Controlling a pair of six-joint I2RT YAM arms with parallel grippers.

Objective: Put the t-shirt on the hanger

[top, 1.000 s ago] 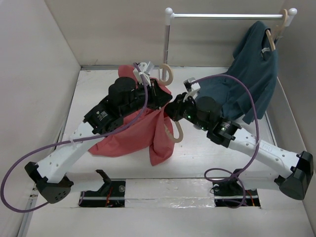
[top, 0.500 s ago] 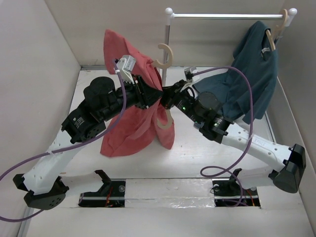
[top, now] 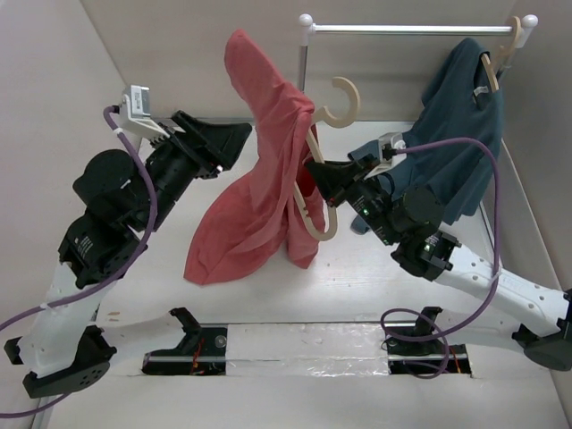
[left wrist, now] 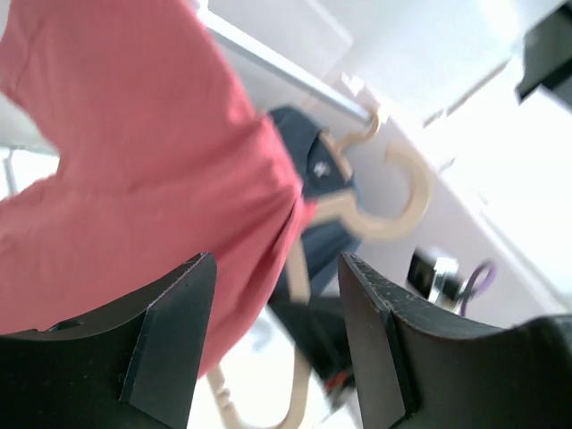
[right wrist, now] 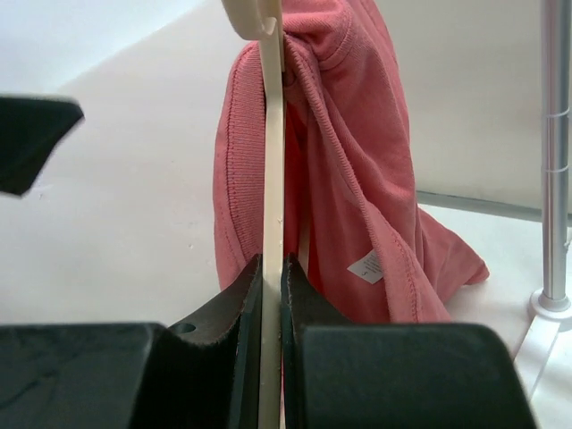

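Two grippers: right gripper (top: 315,170) clamps the hanger (right wrist: 272,134), steeply tilted above the worktop's middle, t-shirt (top: 259,179) draped over it; left gripper (top: 243,134), spread and empty, stands near the cloth's left side.

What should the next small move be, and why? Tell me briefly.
Probably bring the left gripper, jaws open, to the t-shirt and pull its loose side over the bare lower end of the hanger. The right gripper clamps the hanger, and the shirt drapes over only its upper part.
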